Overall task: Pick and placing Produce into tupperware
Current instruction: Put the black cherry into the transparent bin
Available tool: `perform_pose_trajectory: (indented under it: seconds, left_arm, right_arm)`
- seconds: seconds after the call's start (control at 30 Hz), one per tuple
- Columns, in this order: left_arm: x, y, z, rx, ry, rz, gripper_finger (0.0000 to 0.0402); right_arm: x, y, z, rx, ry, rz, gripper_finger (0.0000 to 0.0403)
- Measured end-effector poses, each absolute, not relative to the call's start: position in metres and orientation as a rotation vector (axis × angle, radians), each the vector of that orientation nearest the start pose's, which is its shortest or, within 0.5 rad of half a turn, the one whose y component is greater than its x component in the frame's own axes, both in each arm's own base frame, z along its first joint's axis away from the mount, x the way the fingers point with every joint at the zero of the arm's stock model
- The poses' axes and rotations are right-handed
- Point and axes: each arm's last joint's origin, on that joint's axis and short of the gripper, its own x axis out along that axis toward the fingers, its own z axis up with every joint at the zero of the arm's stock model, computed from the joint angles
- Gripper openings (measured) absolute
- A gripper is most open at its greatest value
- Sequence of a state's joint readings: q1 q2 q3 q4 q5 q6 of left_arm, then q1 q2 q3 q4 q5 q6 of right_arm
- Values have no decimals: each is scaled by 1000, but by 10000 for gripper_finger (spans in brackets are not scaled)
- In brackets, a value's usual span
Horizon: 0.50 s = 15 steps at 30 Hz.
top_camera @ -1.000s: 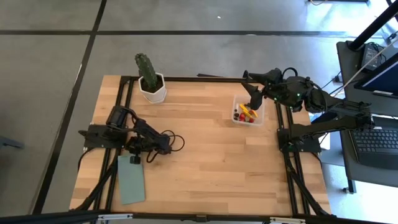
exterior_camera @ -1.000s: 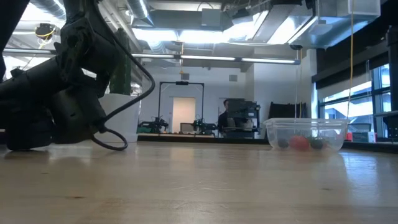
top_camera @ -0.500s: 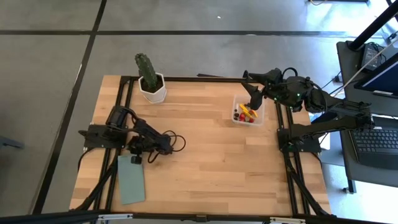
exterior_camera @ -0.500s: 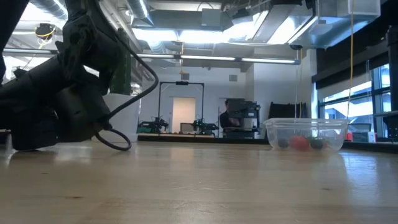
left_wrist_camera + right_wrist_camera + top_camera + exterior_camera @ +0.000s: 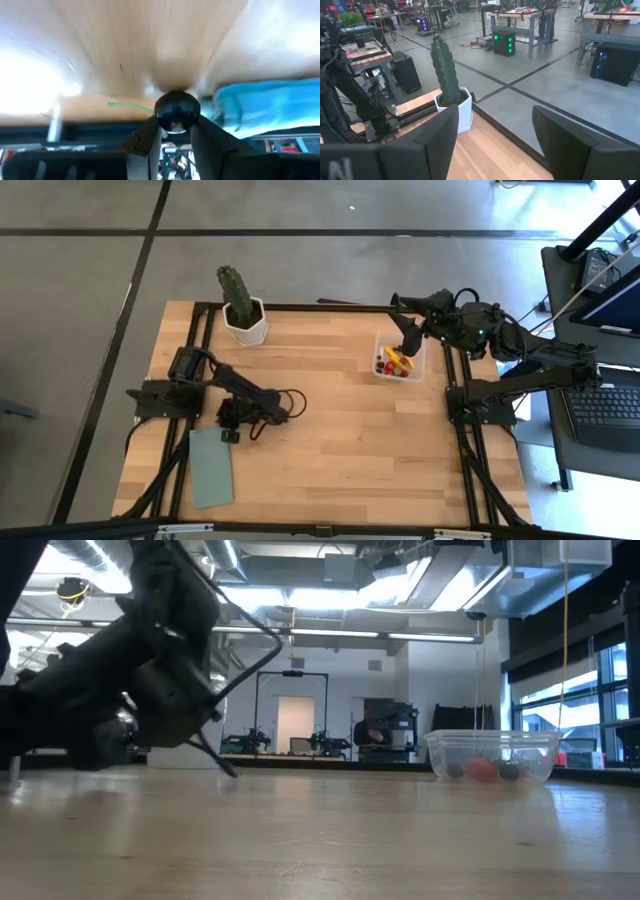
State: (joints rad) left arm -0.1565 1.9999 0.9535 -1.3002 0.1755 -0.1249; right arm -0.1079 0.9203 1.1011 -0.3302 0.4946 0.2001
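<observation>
1. Two arms show from above on my bench (image 5: 330,430): the left hand (image 5: 232,423) sits low at the left side, just beside the green pad (image 5: 211,467); the right hand (image 5: 398,302) hovers over the far edge of the tupperware (image 5: 400,357), which holds produce (image 5: 393,363).
2. Low view: the tupperware (image 5: 492,757) stands at right with produce (image 5: 482,769) inside.
3. Left wrist: my left hand (image 5: 176,131) is clenched on a dark berry (image 5: 177,109).
4. Right wrist: my right hand's fingers (image 5: 436,137) are spread, toward the cactus (image 5: 445,68).

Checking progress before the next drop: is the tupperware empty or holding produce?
Holding produce: the tupperware shows red and yellow pieces inside from above.
</observation>
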Motion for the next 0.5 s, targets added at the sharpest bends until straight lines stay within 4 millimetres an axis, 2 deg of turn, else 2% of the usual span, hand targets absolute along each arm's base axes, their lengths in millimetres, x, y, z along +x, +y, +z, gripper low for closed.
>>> perform_pose_trajectory:
  seconds: [0.17, 0.5]
  left_arm:
    - [246, -37, 93, -116, 2269, -27, 102]
    - [249, -25, 93, -214, 2261, -2, 115]
  right_arm:
    - [180, -33, 403, 164, 89, -613, 255]
    - [180, -33, 403, 164, 90, -611, 255]
